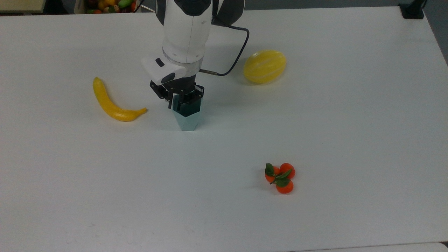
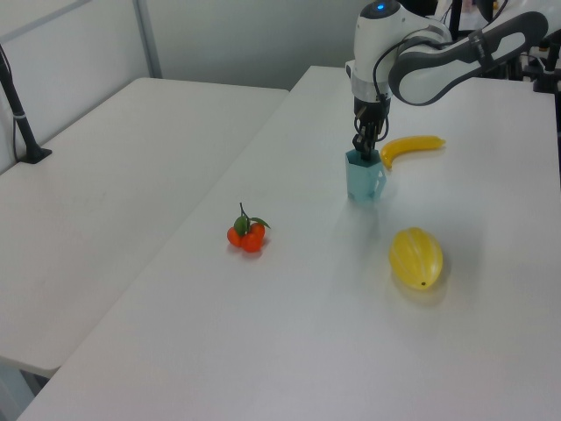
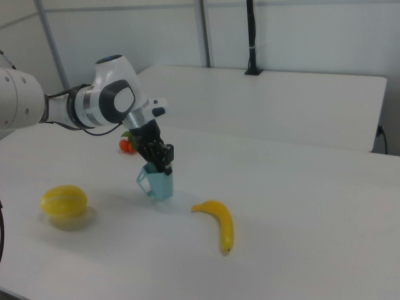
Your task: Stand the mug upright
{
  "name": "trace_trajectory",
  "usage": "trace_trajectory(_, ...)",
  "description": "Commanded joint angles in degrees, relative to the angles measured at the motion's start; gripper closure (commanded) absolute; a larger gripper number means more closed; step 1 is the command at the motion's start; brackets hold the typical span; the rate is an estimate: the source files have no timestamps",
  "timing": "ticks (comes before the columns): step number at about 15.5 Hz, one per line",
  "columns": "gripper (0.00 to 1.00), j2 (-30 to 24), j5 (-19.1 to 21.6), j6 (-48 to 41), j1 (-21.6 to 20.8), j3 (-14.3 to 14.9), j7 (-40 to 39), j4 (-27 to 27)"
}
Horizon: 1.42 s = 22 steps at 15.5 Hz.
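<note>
On the white tabletop, reading the top view from its left, a banana lies with its tip pointing toward the middle. Just beside it stands the mug, mouth up, narrow base on the tabletop. The right view shows it close to vertical, perhaps with a slight lean, its loop handle sticking out toward the right view's left. The gripper comes down from above at the rim, with the jaws opening at the mug's wall, one finger seemingly reaching into the dark opening. Further to the top view's right sits a yellow melon, and nearer the camera a cluster of small oranges with leaves, both well apart from the mug.

As I judge it, the main work is done: the mug is on its base. What seems left is to let go of the rim and lift the arm away without tipping the mug, and only then would its standing alone be proven.

No brand, label or readable writing appears on the mug, the fruit or the arm.
</note>
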State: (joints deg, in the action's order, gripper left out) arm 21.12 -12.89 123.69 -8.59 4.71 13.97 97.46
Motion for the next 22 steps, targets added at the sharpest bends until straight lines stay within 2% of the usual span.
trace_trajectory(1, 0.15, -1.2, 1.9, 1.1, -0.4, 0.7, -1.5, 1.0)
trace_trajectory(2, 0.00, -1.3, 2.3, 1.1, -0.5, 0.8, -1.6, 1.0)
trace_trajectory(5, 0.00, -2.9, 3.0, 0.9, -0.2, 1.6, -1.5, 0.9)
trace_trajectory(8, 0.00, -5.4, 7.2, -0.7, 1.0, 1.9, -1.4, -0.1)
trace_trajectory(10, 0.00, -8.1, 9.4, -4.4, 3.4, 1.8, -2.1, -0.4)
trace_trajectory(13, 0.00, -12.7, 17.3, -11.0, 6.4, 1.9, -4.9, -0.7)
trace_trajectory(14, 0.00, -14.4, 18.2, -13.4, 7.4, 1.9, -5.4, -0.7)
trace_trajectory(15, 0.00, -15.8, 18.8, -16.2, 8.8, 1.9, -6.4, -0.7)
trace_trajectory(18, 0.00, -17.2, 18.7, -21.9, 9.4, 2.0, -7.6, -2.4)
trace_trajectory(22, 0.00, -17.3, 18.3, -22.5, 9.3, 2.0, -7.7, -2.7)
